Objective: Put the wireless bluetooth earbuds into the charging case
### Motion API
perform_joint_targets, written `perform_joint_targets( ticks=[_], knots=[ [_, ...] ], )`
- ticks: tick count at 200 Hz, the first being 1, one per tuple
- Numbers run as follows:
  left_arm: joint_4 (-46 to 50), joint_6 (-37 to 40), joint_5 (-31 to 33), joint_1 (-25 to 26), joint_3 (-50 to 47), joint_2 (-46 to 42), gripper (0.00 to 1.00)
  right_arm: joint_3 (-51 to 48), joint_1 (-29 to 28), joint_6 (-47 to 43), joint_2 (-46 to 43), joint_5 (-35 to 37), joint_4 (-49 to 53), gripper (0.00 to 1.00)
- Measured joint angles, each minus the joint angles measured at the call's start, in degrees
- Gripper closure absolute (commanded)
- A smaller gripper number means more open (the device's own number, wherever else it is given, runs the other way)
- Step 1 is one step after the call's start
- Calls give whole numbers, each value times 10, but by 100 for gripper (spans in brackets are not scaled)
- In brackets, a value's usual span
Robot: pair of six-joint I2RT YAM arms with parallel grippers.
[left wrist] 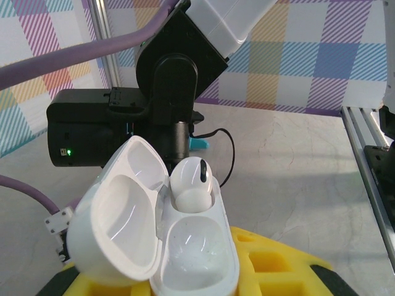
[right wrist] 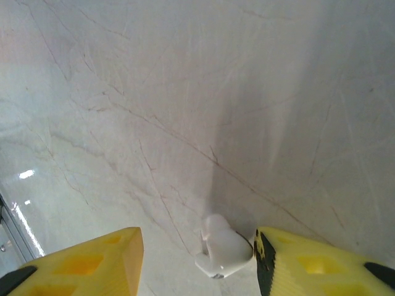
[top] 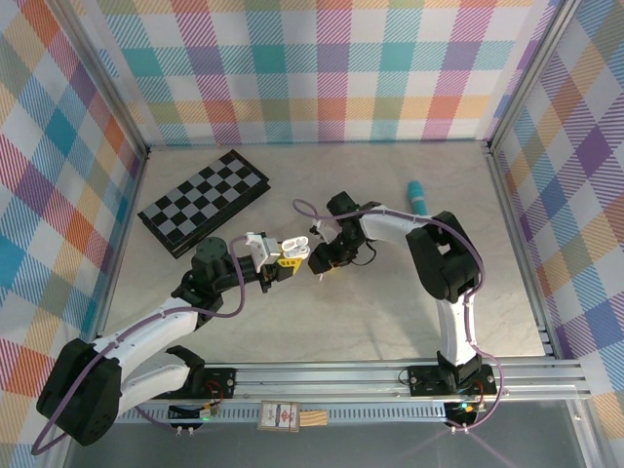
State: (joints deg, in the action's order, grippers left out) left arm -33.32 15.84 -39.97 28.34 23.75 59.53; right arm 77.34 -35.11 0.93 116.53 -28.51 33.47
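A folded chessboard (top: 205,202) is lying at the back left of the marble table (top: 370,312) as the left arm is reaching in from the near left corner towards the middle. The left gripper (top: 285,258) is clamping its yellow fingers (left wrist: 279,266) on the base of a white charging case (left wrist: 196,259), holding it up off the table. The lid (left wrist: 117,228) is standing open and tilting to the left. In the left wrist view, a seated earbud (left wrist: 192,182), white with a dark oval mark, is resting in the far well of the case, while the near well is gaping empty.

Just right of the case, the right gripper (top: 320,261) is pointing down at the table, its jaws standing partly apart and gripping nothing. In the right wrist view, a loose earbud (right wrist: 223,248), white, is sitting between the two yellow fingers (right wrist: 92,262), close against the right-hand one and well clear of the other. Whether it is touching that finger is not clear.

Farther right, at the back, a small teal object (top: 417,198) is lying on the table, apart from both arms, and the right arm is arching in from the near right edge
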Motion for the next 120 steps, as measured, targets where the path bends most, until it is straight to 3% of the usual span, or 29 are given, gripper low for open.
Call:
perform_joint_targets(
  ticks=[120],
  knots=[
    [0, 0, 0, 0, 0, 1, 94, 15, -15, 14, 6, 56, 28, 71]
  ],
)
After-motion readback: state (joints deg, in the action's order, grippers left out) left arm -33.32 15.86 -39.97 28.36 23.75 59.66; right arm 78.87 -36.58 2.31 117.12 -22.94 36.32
